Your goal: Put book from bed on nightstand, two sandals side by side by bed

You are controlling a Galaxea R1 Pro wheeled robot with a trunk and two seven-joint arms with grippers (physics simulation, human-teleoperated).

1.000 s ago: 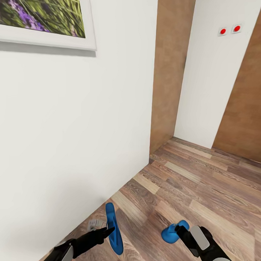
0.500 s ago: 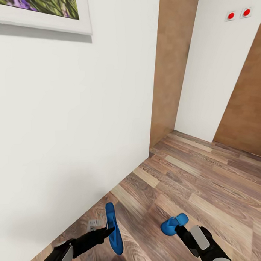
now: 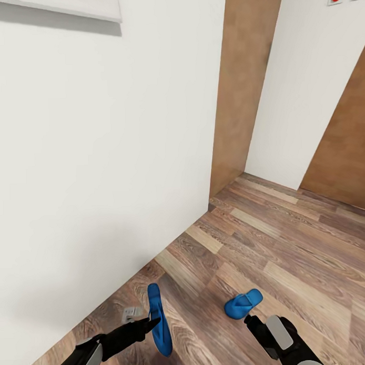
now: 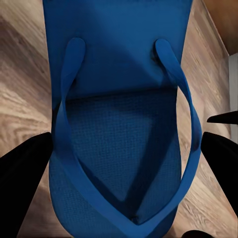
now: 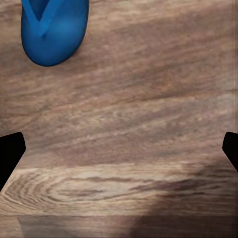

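Two sandals: both bright blue, well apart, in the near part of the scene.
Left sandal (image 3: 159, 320): held on edge above the floor (image 3: 290, 263), near the white wall (image 3: 98, 169).
Left claw (image 3: 154, 321): clamped on that sandal; its fingers (image 4: 22, 168) flank the sole.
Right sandal (image 3: 242, 303): lying flat on the floor.
Right claw (image 3: 250, 321): spread wide, holding nothing, just near of the right sandal.

White walls (image 3: 97, 154) meet wood-plank floor (image 3: 290, 263), perhaps brown doors (image 3: 345, 166).
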